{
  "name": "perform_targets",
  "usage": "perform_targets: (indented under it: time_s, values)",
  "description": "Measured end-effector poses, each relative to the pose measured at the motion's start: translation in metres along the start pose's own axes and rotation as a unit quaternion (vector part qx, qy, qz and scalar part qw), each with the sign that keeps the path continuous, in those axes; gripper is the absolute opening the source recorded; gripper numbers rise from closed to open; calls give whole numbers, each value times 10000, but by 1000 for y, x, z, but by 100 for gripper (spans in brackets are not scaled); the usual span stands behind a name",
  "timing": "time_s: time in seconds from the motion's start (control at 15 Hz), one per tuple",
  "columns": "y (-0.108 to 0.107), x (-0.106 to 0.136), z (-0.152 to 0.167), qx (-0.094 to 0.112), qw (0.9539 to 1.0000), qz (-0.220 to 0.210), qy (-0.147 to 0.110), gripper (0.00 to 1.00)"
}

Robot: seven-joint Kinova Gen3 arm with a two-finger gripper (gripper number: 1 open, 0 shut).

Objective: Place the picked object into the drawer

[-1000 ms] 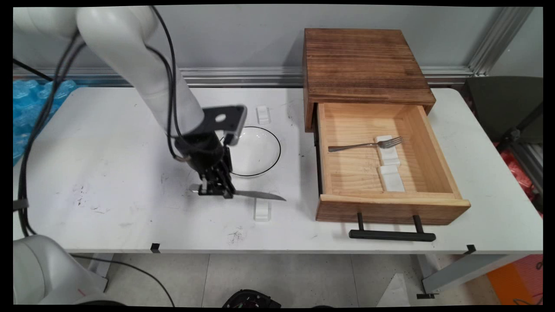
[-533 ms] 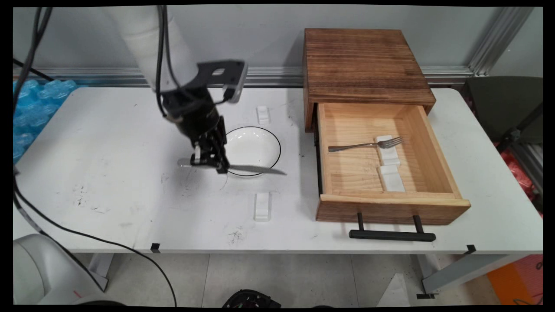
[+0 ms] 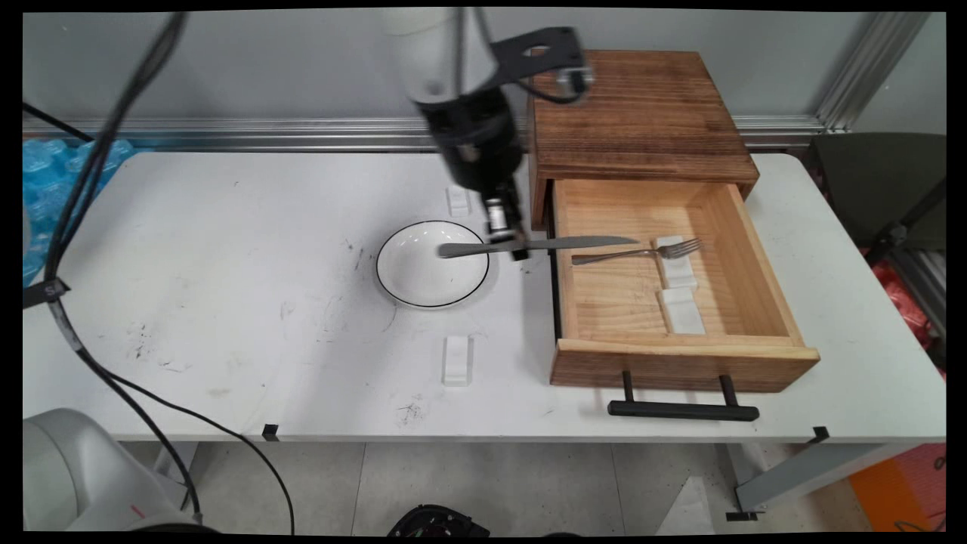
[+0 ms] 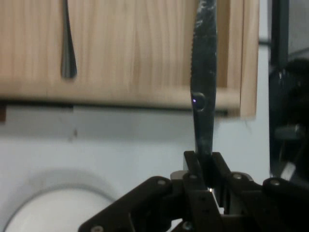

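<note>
We see the claw (image 3: pixel 517 243) clamped on a table knife (image 3: pixel 536 245), which it holds level above the table (image 3: pixel 227 249). In the hand view the two fingers (image 4: pixel 193 162) press against the knife (image 4: pixel 204 87) from both sides near its handle end. The knife's handle reaches left over the right part of a white bowl with a black rim (image 3: pixel 432 264), and its blade points right, crossing the left wall of the open wooden drawer (image 3: pixel 672 291). The blade tip hangs above the drawer's floor, close to the handle of a fork (image 3: pixel 634 251) that lies inside. The fork's tines rest on a small white block (image 3: pixel 672 261), and a second white block (image 3: pixel 684 311) sits nearer in the drawer. The drawer is pulled out from a dark wooden cabinet (image 3: pixel 634 113) standing at the table's far side. One more white block (image 3: pixel 457 359) stands on the table near of the bowl, and another (image 3: pixel 458 200) lies far of it, beside the claw's body.
</note>
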Motion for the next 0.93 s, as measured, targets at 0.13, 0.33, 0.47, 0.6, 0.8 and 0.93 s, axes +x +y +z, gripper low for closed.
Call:
perform_targets:
  time_s: [0.13,0.33,0.47,0.6,0.8,0.93]
  values:
    - [1,23,13,53,9999,-4,102,0]
    - [2,46,30,120,9998,14,156,0]
    - [2,61,43,171,9997,32,171,0]
    - [2,79,61,233,9996,57,180,0]
    - [0,111,97,345,9992,89,167,0]
    - [-2,122,113,384,9991,107,143,0]
